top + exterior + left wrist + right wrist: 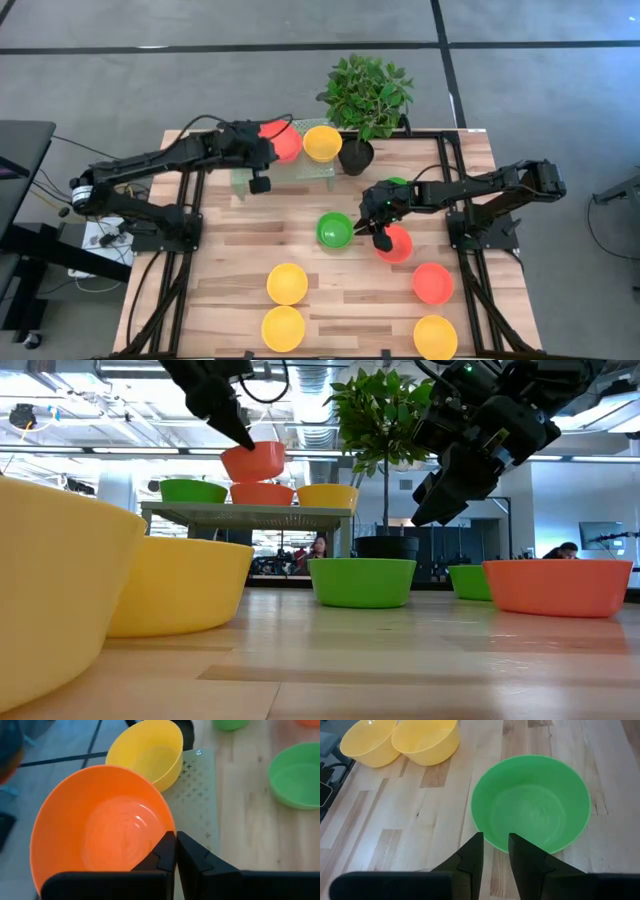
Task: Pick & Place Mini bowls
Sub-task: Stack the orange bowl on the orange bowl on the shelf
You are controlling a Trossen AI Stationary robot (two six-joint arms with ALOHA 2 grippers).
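Wooden table (240,240): left gripper (175,851) pinches red-orange bowl (100,827) rim over rack (250,512) at 11 o'clock to stack; right gripper (495,851), fingers narrowly apart, lines up green bowl (532,802) rim

Bench (240,235): pale wooden planks. At the far edge, a clear perforated stand (300,168) and a black plant pot (355,157). Mid-bench, a green bowl (334,230) and a red-orange bowl (396,244). Toward the near edge, two yellow bowls (286,283), a second red-orange bowl (432,283), and another yellow bowl (435,336) at the near right corner.
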